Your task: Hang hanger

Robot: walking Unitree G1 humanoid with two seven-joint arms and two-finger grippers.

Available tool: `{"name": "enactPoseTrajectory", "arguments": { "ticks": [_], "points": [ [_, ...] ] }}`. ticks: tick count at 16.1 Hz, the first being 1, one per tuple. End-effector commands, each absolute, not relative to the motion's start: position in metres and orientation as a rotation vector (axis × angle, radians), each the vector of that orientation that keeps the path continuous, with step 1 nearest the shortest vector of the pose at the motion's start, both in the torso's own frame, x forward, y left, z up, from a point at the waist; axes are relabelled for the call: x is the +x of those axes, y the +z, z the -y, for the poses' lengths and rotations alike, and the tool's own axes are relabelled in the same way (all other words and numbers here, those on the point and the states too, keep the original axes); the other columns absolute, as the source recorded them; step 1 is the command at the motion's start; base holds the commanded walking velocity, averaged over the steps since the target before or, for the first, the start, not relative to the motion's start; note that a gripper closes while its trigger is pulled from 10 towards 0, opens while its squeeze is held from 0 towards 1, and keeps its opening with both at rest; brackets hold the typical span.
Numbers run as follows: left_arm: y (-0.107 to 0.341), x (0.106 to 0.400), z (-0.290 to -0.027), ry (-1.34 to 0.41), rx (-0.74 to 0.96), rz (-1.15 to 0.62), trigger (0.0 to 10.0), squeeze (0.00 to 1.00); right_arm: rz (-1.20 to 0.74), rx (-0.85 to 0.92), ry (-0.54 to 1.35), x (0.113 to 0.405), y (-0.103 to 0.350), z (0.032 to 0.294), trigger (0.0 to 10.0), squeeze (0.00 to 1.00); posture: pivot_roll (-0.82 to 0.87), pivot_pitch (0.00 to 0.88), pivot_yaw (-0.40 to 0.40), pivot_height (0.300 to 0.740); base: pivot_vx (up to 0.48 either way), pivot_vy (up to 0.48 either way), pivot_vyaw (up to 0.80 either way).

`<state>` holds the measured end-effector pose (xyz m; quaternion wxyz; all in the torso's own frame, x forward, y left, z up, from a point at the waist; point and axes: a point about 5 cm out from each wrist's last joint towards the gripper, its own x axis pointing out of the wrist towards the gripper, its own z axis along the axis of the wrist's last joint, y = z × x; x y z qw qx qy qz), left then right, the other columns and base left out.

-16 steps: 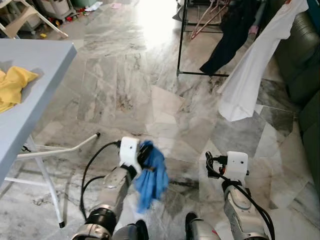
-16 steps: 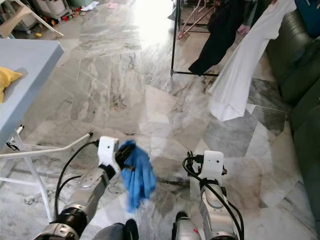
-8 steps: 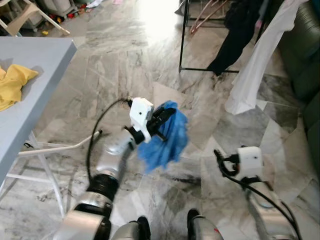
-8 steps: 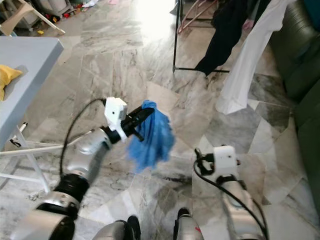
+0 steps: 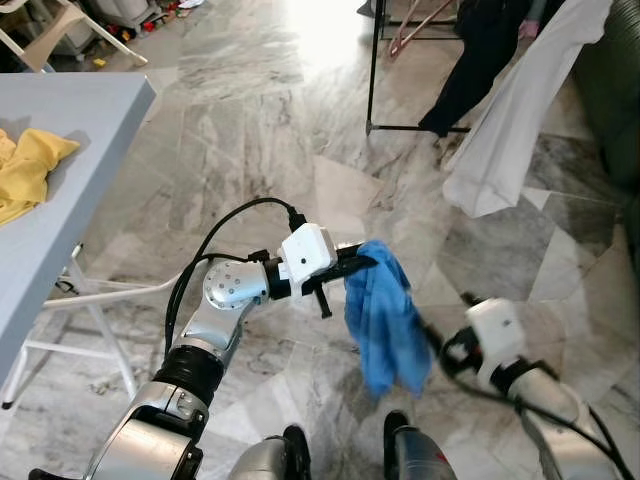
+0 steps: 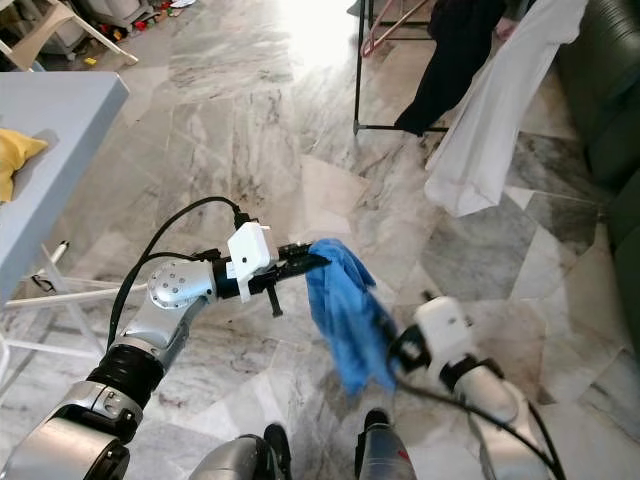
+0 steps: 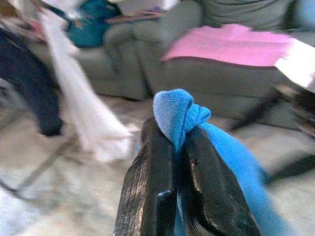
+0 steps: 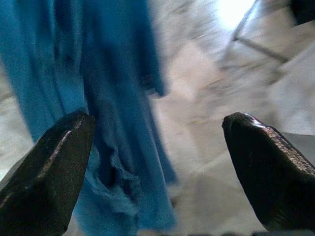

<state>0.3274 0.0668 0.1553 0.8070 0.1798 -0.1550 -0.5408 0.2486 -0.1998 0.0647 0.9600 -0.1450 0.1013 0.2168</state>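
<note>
A blue cloth (image 5: 386,318) hangs limp from my left gripper (image 5: 357,266), which is shut on its bunched top edge. The left arm reaches across to the right, above the marble floor. In the left wrist view the two black fingers (image 7: 152,167) pinch the blue fold (image 7: 178,110) between them. My right gripper (image 8: 157,128) is open, pointing at the hanging cloth (image 8: 108,98) from close by. Its white wrist (image 5: 494,332) sits just right of the cloth's lower part. A black clothes rack (image 5: 372,70) stands ahead on the right.
A dark garment (image 5: 478,55) and a white garment (image 5: 512,125) hang at the rack. A grey table (image 5: 70,130) with a yellow cloth (image 5: 30,170) is on my left. A green sofa (image 5: 612,70) lines the right side. Marble floor (image 5: 250,150) lies ahead.
My left arm has lifted and swung to the right with the blue cloth, which now hangs straight down. The right gripper has come in close beside the cloth.
</note>
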Motion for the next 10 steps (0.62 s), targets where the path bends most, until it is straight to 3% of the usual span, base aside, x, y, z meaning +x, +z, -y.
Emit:
{"name": "enactPoseTrajectory", "arguments": {
  "ticks": [1,5,10],
  "points": [
    [0.168,0.332,-0.071,-1.094,0.432,0.409,10.0,0.0,-0.235,-0.28,0.486,0.242,0.059,0.192,10.0,0.0,-0.15,0.268,0.141,0.74,0.0,0.0,0.0],
    [0.191,0.346,-0.077,-0.896,0.372,0.497,10.0,0.0,-0.289,-0.277,0.562,0.235,0.048,0.177,10.0,0.0,-0.14,0.268,0.147,0.74,0.0,0.0,0.0],
    [0.195,0.352,-0.075,-0.853,0.244,0.465,10.0,0.0,-0.305,-0.309,0.531,0.238,0.042,0.17,10.0,0.0,-0.14,0.27,0.156,0.74,0.0,0.0,0.0]
  ]
}}
